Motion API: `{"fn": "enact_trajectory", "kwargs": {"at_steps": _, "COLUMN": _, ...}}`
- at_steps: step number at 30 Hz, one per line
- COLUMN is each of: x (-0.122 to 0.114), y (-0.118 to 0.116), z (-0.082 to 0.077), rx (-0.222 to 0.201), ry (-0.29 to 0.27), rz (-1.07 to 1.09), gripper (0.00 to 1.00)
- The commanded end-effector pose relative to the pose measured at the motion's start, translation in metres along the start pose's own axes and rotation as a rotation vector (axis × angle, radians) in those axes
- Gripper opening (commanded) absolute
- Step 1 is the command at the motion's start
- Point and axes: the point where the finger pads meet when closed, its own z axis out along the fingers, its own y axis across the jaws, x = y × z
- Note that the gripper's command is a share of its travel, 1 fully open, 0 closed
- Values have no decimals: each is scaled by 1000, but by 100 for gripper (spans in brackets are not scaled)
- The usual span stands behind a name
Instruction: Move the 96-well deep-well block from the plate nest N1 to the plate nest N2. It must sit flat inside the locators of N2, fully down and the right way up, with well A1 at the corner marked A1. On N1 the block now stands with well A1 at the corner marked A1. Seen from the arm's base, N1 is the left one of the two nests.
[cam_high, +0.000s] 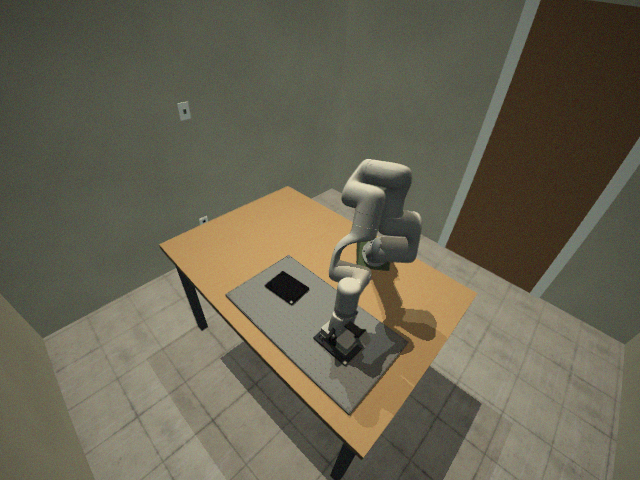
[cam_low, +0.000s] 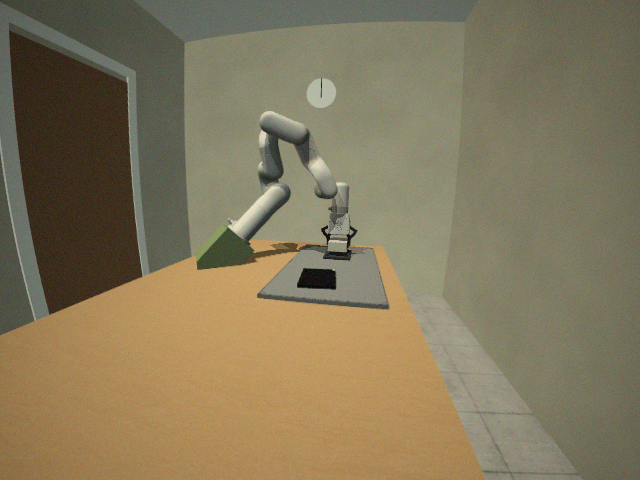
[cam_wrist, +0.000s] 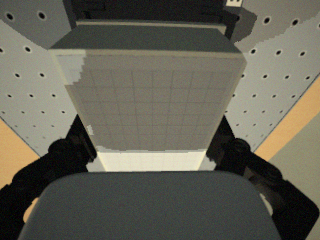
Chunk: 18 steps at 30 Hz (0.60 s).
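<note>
With your hand (cam_wrist: 159, 145) clamped across the deep-well block (cam_wrist: 150, 95), lift straight up until it clears the N1 nest (cam_high: 321, 338) locators below before swinging sideways.

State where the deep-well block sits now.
The deep-well block is on the near nest in the top view, clamped by the gripper.

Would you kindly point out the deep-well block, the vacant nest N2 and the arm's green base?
Deep-well block (cam_wrist: 150, 105): wrist view, its gridded top face.
Nest N2 (cam_high: 286, 287): top view, middle of its black plate.
Green base (cam_low: 222, 250): exterior view, its front face.
</note>
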Motion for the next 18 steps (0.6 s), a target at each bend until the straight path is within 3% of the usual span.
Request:
{"fn": "enact_trajectory", "kwargs": {"at_steps": 1, "x": 0, "y": 1, "z": -6, "rx": -4, "ry": 1, "rz": 0, "gripper": 0}}
{"fn": "enact_trajectory", "kwargs": {"at_steps": 18, "x": 0, "y": 2, "z": -31, "rx": -4, "ry": 1, "rz": 0, "gripper": 0}}
